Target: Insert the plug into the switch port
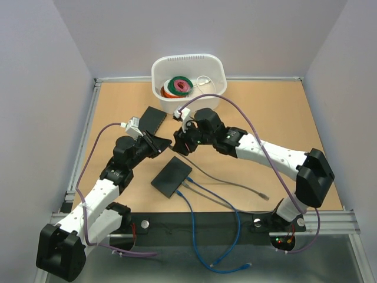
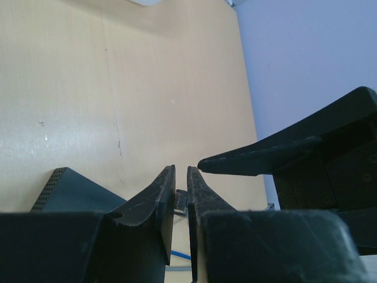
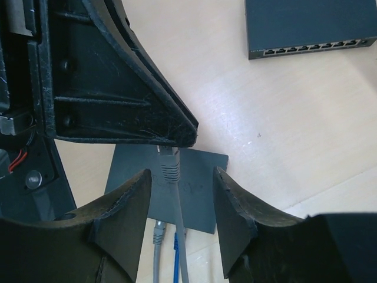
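Cables (image 1: 238, 227): blue, running to near switch (image 1: 172, 177) mid-bench.
Plug (image 3: 168, 159): held above that switch.
Left fingers (image 2: 166, 197): almost closed, pinching plug.
Right fingers (image 3: 125, 206): spread, straddling grey cable (image 3: 177, 224), gripping nothing.
Far switch (image 1: 154, 119): on bench (image 1: 283, 118) beyond, left of centre.

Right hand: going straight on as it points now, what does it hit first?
Likely the grey plug held in the left hand; it sits between the open fingers of the right hand. Past it lies the flat black switch. Depth is unclear.
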Available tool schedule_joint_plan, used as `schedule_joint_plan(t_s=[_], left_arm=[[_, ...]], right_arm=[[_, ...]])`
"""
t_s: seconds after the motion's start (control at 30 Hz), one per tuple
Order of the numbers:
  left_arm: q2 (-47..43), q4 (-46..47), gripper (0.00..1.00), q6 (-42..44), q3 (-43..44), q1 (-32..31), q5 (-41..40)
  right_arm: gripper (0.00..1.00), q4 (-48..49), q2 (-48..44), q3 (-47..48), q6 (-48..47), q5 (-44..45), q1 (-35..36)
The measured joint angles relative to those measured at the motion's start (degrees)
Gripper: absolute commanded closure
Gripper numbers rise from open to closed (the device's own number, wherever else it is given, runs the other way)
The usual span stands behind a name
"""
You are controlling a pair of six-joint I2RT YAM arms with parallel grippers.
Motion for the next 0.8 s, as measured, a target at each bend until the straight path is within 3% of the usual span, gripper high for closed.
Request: schedule_joint_plan(t_s=[0.67, 0.8], left_arm=[[0.0, 0.07, 1.0, -0.24, 0.02, 0.0, 0.24], [0.0, 0.2, 1.0, -0.37, 0.02, 0.0, 0.26]], right_arm=[[0.52, 0.02, 3.1, 1.68, -0.02, 0.39, 0.94], [0.59, 0.02, 3.96, 1.79, -0.02, 0.46, 0.96]])
